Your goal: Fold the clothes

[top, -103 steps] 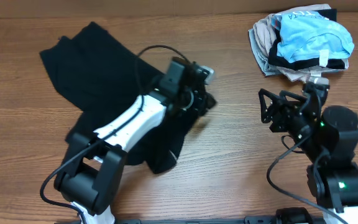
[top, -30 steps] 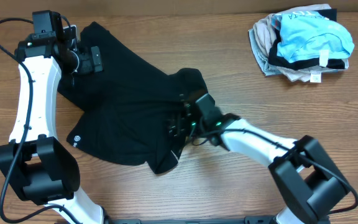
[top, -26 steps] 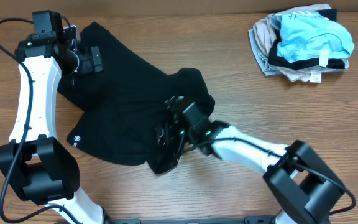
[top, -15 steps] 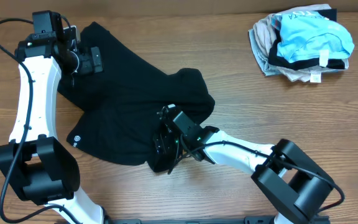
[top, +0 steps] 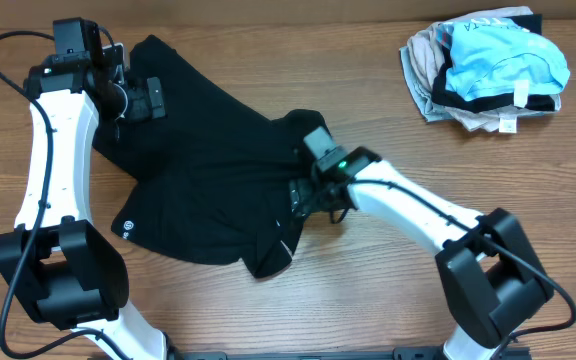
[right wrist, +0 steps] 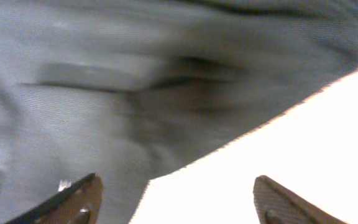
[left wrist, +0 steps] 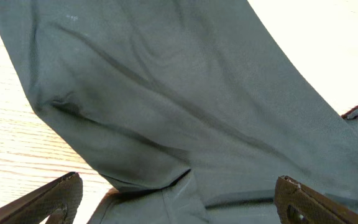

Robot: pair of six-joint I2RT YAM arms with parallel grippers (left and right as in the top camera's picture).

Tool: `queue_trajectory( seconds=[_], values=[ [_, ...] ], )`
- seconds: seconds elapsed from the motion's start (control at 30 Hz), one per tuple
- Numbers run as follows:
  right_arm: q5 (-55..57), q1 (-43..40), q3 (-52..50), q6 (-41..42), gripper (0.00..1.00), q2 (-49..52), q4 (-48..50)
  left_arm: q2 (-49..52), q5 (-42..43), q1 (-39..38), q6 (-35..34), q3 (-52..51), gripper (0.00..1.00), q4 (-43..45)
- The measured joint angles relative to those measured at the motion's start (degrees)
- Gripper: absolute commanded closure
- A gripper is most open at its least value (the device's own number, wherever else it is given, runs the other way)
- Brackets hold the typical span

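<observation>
The clothes [top: 208, 170] are a limp black garment lying crumpled from the upper left toward the table's middle, with a small round white logo [top: 124, 225] at the lower left. My left gripper [top: 156, 100] hovers open over the upper left part; in the left wrist view the left gripper [left wrist: 179, 211] has folded black cloth [left wrist: 185, 93] beneath it and nothing gripped. My right gripper [top: 308, 198] is open at the garment's right edge. In the right wrist view, blurred cloth [right wrist: 104, 93] and bare table lie under the open right gripper [right wrist: 176, 205].
A pile with a light blue garment [top: 508, 60] and a beige one [top: 423, 60] sits at the far right corner. Wooden table [top: 418, 290] surrounds the black garment.
My right gripper went down-left along the garment's lower edge, then came back up and right to the right edge, opening wider. The left arm has moved to the upper left.
</observation>
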Motion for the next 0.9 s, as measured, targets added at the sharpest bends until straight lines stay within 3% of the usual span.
queue_trajectory(
  seconds=[0.07,0.2,0.53,0.9],
  values=[
    [0.4,-2.1,0.7,-0.8,0.00,0.0,-2.0,0.0,0.0,0.0,0.0,0.0,0.00,-0.2],
    [-1.3,-6.5,0.7,-2.4,0.00,0.1,-1.4,0.0,0.0,0.0,0.0,0.0,0.00,-0.7],
    [-7.8,-8.4,0.8,-3.2,0.00,0.2,15.3,0.0,0.0,0.0,0.0,0.0,0.00,-0.9],
    [-7.1,-8.9,0.9,-3.9,0.03,5.8,18.5,0.0,0.0,0.0,0.0,0.0,0.00,-1.0]
  ],
)
